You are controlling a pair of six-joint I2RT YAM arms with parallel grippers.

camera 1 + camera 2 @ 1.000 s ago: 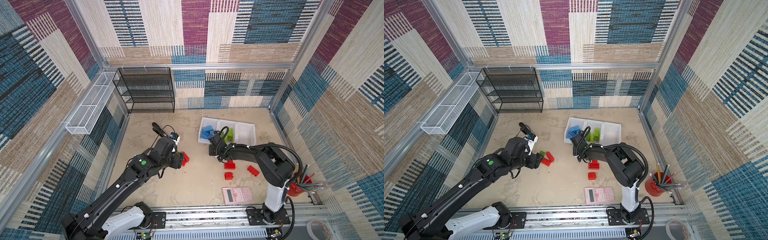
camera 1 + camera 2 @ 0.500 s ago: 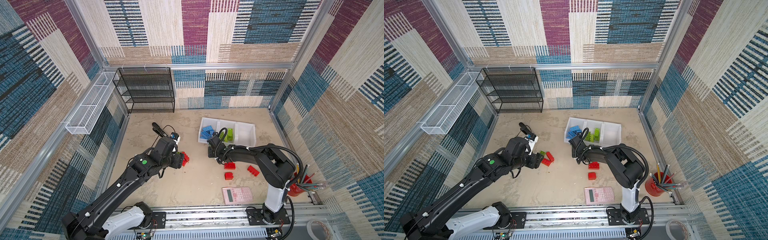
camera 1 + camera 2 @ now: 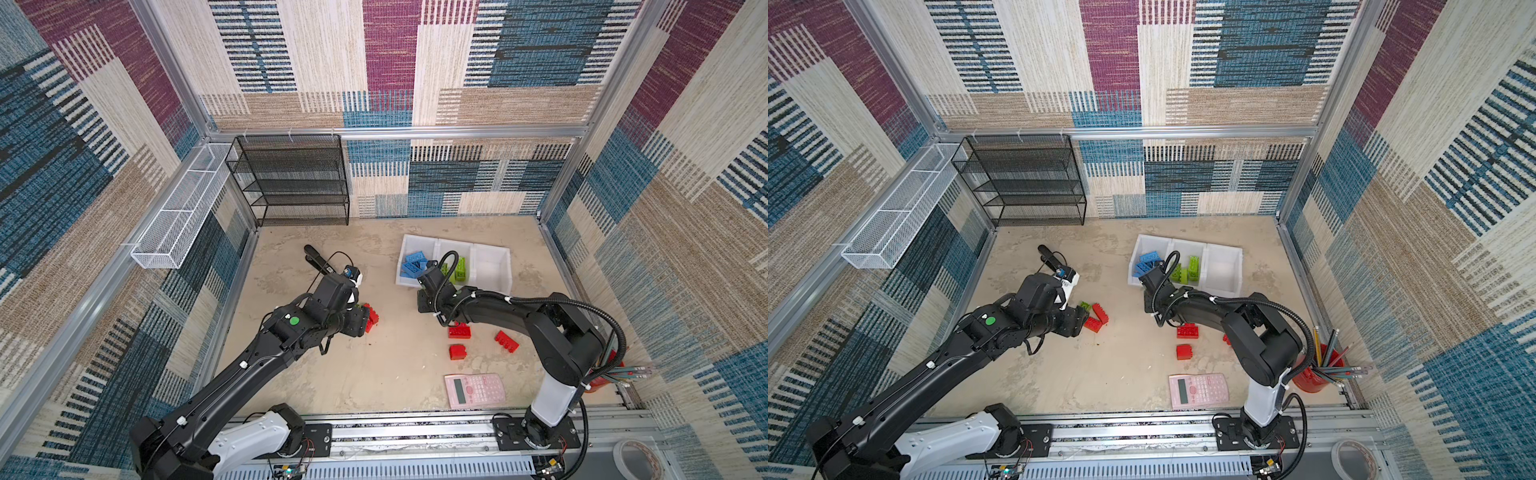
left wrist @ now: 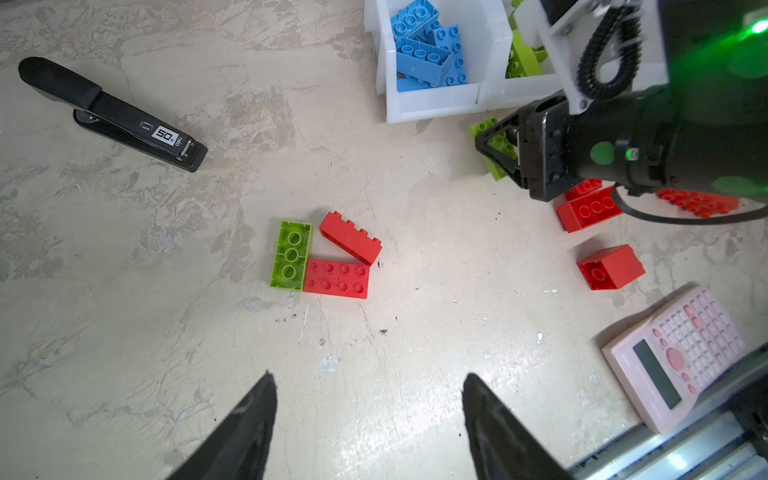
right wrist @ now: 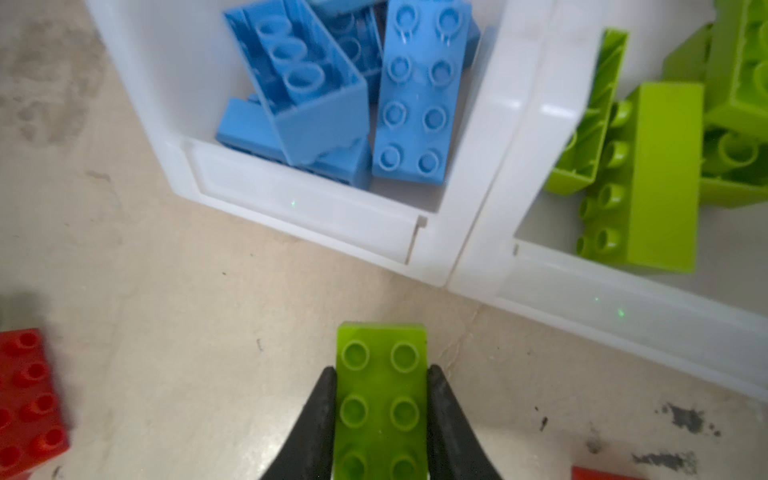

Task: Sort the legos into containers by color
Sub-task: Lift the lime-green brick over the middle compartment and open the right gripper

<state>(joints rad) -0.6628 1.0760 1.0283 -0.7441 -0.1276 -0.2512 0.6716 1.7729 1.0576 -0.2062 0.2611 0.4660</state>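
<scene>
Table (image 4: pixel 124 332), beige, scuffed. Right tool (image 5: pixel 381 376) has just pressed in on a green lego (image 5: pixel 380 399) lying on the table just before the bins (image 5: pixel 311 208); a second ago its jaws stood wider. Grasp looks made; next, lift into the green bin (image 5: pixel 623 303). Left tool (image 4: pixel 368 376) spread, above a green-and-red cluster (image 4: pixel 328 257); third bin (image 3: pixel 492 266) empty.

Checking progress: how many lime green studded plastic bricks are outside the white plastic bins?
2. One green brick lies beside two red bricks; the other green brick is clamped in the right gripper near the bins. Arms may hide more.
</scene>
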